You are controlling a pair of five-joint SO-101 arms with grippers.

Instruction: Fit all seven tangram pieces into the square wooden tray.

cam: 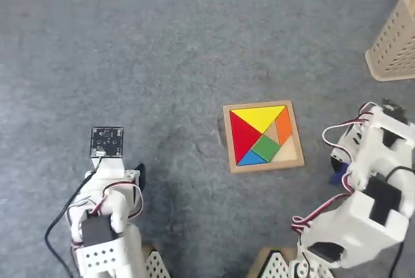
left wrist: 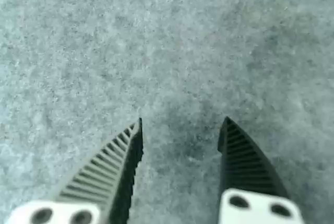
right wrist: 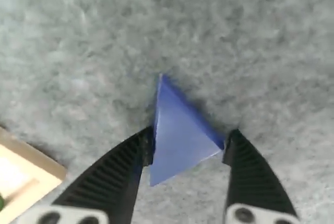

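Note:
The square wooden tray (cam: 228,137) lies right of the table's centre. It holds a yellow triangle (cam: 258,117), a red triangle (cam: 242,137), a green square (cam: 266,148), a small blue triangle (cam: 251,159) and an orange piece (cam: 284,124). Its lower right part shows bare wood. To the right of the tray, my right gripper (right wrist: 190,135) is closing on a dark blue triangle (right wrist: 177,130), whose tip rests on the carpet; a sliver of it (cam: 336,175) shows under the arm. My left gripper (left wrist: 180,127) stands open over bare carpet at the lower left.
Grey carpet covers the whole table. A beige perforated basket (cam: 395,38) stands at the far right edge. A corner of the tray (right wrist: 23,174) lies close to my right gripper. The left arm's body (cam: 107,226) fills the lower left.

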